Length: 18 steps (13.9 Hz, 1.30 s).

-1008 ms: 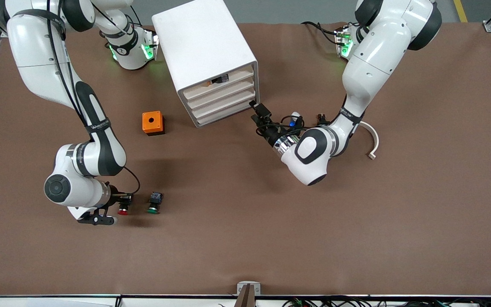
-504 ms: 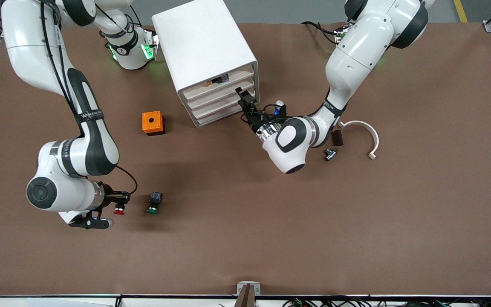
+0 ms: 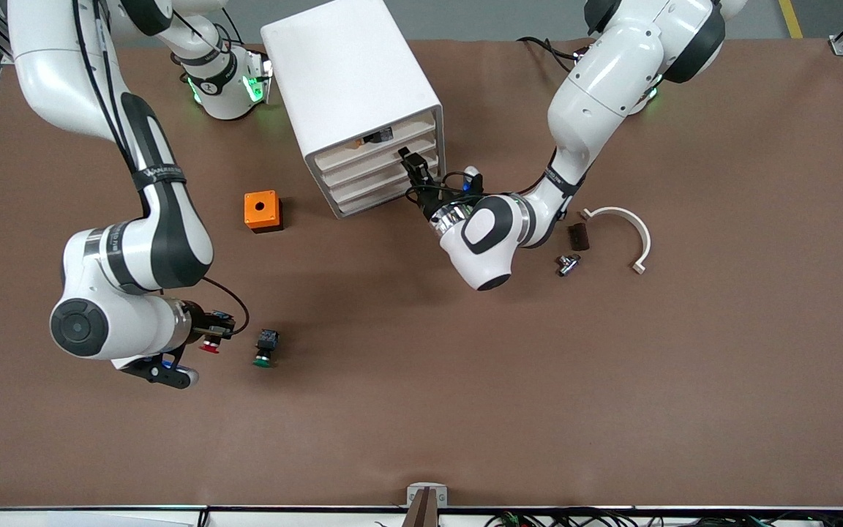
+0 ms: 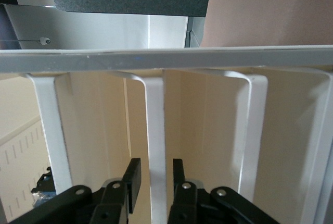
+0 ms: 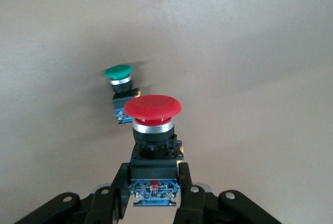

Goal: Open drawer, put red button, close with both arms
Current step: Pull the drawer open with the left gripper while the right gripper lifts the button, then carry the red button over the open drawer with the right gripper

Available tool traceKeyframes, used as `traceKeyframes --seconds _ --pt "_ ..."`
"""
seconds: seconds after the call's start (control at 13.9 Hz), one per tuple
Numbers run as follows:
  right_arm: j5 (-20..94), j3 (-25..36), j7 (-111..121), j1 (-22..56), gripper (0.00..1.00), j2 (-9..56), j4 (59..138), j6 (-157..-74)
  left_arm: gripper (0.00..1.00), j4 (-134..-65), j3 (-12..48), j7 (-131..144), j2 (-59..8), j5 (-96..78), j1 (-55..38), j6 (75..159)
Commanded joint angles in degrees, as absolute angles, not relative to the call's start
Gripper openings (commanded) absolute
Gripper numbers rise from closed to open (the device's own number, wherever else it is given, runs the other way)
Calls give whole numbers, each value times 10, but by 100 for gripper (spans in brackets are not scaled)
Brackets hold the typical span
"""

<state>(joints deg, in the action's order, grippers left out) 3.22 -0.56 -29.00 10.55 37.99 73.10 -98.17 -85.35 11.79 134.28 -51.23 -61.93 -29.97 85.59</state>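
The red button (image 5: 152, 130) is off the table, gripped by its black body between the fingers of the right gripper (image 3: 211, 333), cap pointing away from the wrist; it hangs over the brown table (image 3: 421, 410) toward the right arm's end, just beside the green button (image 3: 264, 350), which lies on its side on the table and touches nothing. In the right wrist view the fingers (image 5: 120, 190) press on both sides of the body, with the blue block sitting between them. The drawer (image 3: 385, 159), second from the top of the white cabinet (image 3: 348, 80), looks pushed in, its cream front about level with the other three. The left gripper (image 3: 413, 165) is right at that front, near the edge toward the left arm's end; in the left wrist view its two fingers (image 4: 132, 182) stand on either side of a thin white handle bar (image 4: 156, 146), narrow gaps showing, so the jaws are close around the bar but I cannot tell if they pinch it yet. An orange box (image 3: 262, 211) with a hole on top sits beside the cabinet toward the right arm's end. Toward the left arm's end lie a curved white strip (image 3: 630, 233), a small dark block (image 3: 579, 236) and a little metal part (image 3: 566, 264).
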Motion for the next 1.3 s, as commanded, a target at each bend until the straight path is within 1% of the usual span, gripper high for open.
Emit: traceKeyframes --seconds 0.0,0.07,0.22,0.29,0.43,0.65,0.79,0.86,0.94,1.01,1.15,1.22 --pt "38 -9 -364 121 0 339 735 -939 3 -844 113 1349 -518 -631 -300 864" --pt "36 -22 -391 121 0 332 735 -924 1 -842 111 1349 -518 -631 -299 864" --pt "38 -44 -456 120 0 309 735 -904 1 -838 106 1351 -515 -630 -284 864" --pt "56 -49 -486 121 0 294 735 -894 1 -830 105 1353 -515 -630 -268 864" --pt "107 -51 -541 123 0 268 736 -881 1 -815 105 1359 -516 -630 -222 864" --pt "112 -52 -631 156 1 257 738 -878 2 -777 104 1354 -519 -629 -179 865" --pt "114 -56 -697 184 1 257 738 -883 4 -770 103 1352 -519 -628 -168 865" --pt "113 -69 -730 190 1 256 737 -886 8 -770 103 1351 -519 -628 -168 867" --pt "113 -84 -766 192 1 257 737 -893 13 -770 97 1351 -519 -628 -169 874" --pt "112 -97 -800 195 1 257 739 -908 26 -770 89 1351 -519 -628 -171 880" --pt "109 -101 -845 218 1 258 745 -930 63 -770 80 1343 -519 -624 -175 881" --pt "107 -101 -870 231 1 258 752 -945 75 -770 77 1339 -518 -622 -174 881"
